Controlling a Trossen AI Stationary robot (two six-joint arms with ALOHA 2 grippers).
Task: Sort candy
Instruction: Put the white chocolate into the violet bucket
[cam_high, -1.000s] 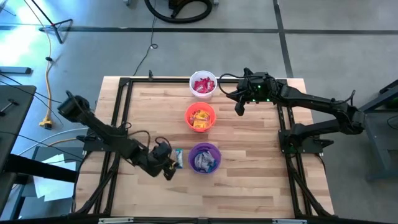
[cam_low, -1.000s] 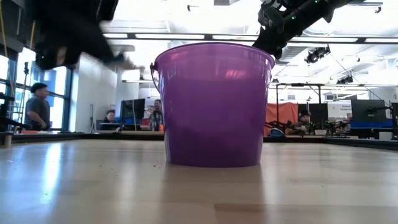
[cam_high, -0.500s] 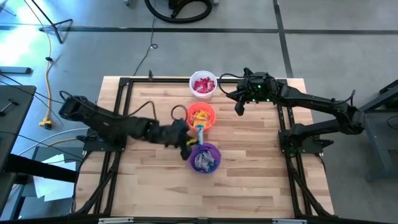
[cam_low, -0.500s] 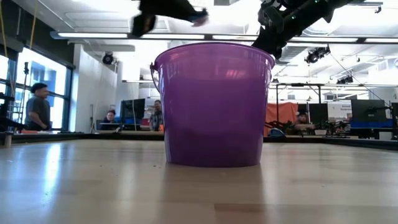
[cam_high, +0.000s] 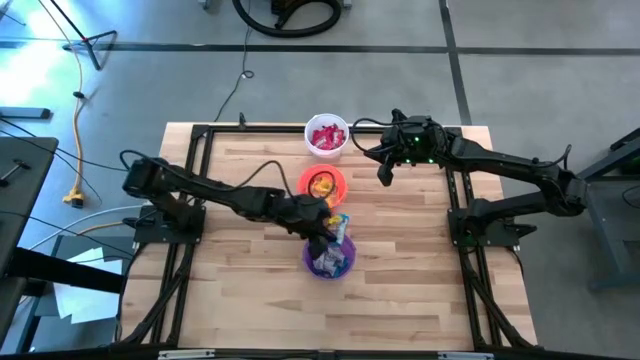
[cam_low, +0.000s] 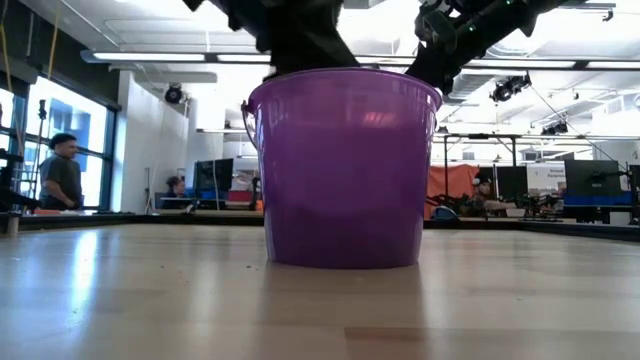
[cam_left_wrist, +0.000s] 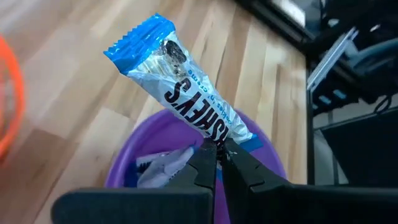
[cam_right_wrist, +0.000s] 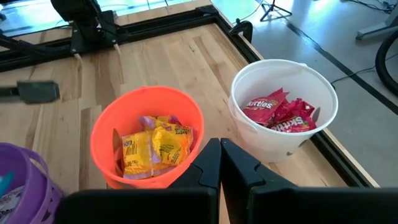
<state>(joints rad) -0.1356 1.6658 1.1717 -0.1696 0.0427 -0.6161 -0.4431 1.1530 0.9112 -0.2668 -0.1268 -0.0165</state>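
Observation:
A blue-and-white wrapped candy (cam_left_wrist: 180, 87) is held over the purple cup (cam_left_wrist: 155, 143) by my left gripper (cam_left_wrist: 219, 144), which is shut on it. In the high view the left gripper (cam_high: 328, 236) sits above the purple cup (cam_high: 330, 262), which holds more blue-white candy. The orange cup (cam_high: 322, 183) holds yellow candy. Red candy lies in the white cup (cam_high: 327, 135). My right gripper (cam_high: 384, 178) hangs shut with nothing in it, to the right of the white and orange cups. My left gripper pinches the candy's wrapper at one end (cam_left_wrist: 231, 132) between its two fingertips. The fingers slant down from the table's left side. The rest of the bar sticks out past the fingertips, lifted clear above the purple cup.
The three cups stand in a row down the table's middle, white farthest and purple (cam_low: 345, 165) nearest. A black frame (cam_high: 200, 135) runs around the wooden tabletop. Bare wood lies left and right of the cups. People are in the room behind the table.
My left gripper, still shut on the candy, has risen from the table left of the purple cup and swung toward the right edge until it is over that cup. Its wrist has rolled on the way. The candy has been lifted clear with it.

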